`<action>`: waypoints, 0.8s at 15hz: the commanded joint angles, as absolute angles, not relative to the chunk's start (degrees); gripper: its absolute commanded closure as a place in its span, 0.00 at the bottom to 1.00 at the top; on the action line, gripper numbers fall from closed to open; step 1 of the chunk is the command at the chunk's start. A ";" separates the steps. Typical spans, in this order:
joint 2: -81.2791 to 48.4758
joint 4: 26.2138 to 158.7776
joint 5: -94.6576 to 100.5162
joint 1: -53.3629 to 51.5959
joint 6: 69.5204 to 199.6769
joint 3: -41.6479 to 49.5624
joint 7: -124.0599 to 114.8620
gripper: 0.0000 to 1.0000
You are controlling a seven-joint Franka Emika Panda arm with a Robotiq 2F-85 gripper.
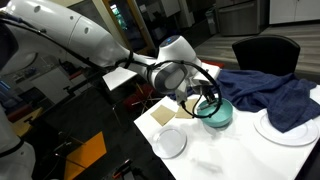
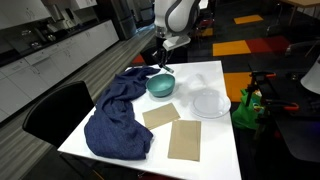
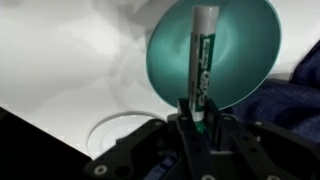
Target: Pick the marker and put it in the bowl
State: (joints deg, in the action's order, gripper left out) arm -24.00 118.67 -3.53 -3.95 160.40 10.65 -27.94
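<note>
Now, over a white surface (image 2: 218, 135), we are holding the marker (image 3: 201, 55) in the tool (image 3: 196, 118), whose fingers are clamping the pen's lower end in the wrist view while its green-and-white barrel is reaching out across the teal bowl (image 3: 250, 50). In both exterior views the tool is hanging just above that bowl (image 2: 161, 87), and we are judging the carry all but done, with only the release left. To do it well, we are aiming to bring the marker's whole length inside the rim, sink it close to the bowl's floor, and only then part the fingers, since a slim pen let go from height or across the edge could bounce or roll out. A crumpled blue cloth (image 1: 270, 90) is lying just beside the bowl, and its nearest fold is what we are watching, as a brush from the tool could drag it. Two tan squares (image 2: 172, 128), a small white plate (image 1: 172, 143) and a larger plate (image 1: 285, 128) are sitting near, but nothing is standing between marker and bowl.
</note>
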 commanded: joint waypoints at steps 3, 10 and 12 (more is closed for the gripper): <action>-30.26 109.64 -3.42 -7.80 155.97 12.40 -36.97 0.95; -37.84 103.77 -1.39 -11.37 155.33 15.98 -46.62 0.95; -39.06 103.01 -1.09 -12.19 155.30 16.80 -48.12 0.56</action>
State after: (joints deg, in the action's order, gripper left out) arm -37.23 105.70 -2.42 -10.43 157.56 14.88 -44.58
